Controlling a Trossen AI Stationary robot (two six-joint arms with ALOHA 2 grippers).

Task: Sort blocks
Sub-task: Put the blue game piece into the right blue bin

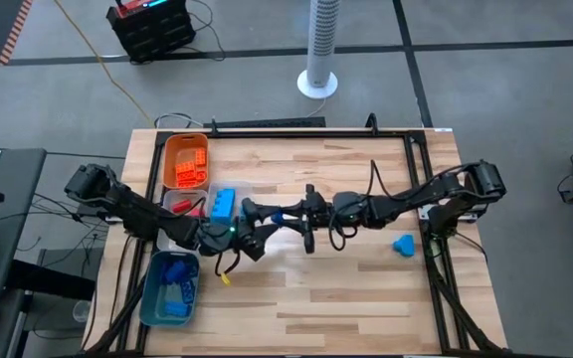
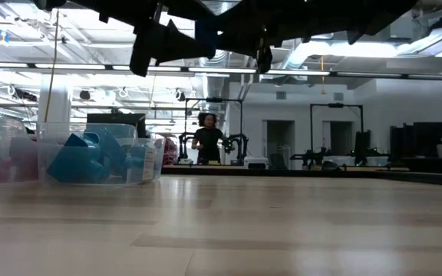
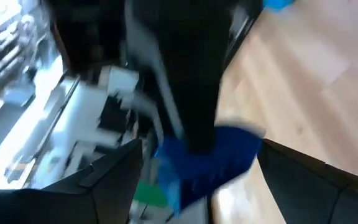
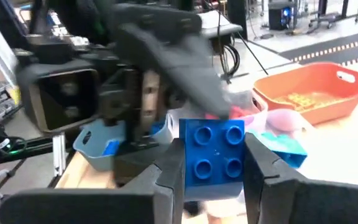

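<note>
From where I stand it looks like a handover in the air over the middle of the worktop [image 1: 366, 288]. The right tool [image 4: 215, 163] is clenched on a blue block [image 4: 215, 154], studs facing its camera, the block sitting between its two fingers. The left tool [image 3: 197, 168] stands released, its fingers wide on both sides of the same block. I think the left should close fully and squarely before the right lets go. Another blue block [image 1: 403, 244] lies near the right arm's base.

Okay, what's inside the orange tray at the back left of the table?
The orange tray holds a pile of orange blocks, grouped toward one end. The rest of its floor looks bare; anything buried under the pile cannot be seen.
</note>
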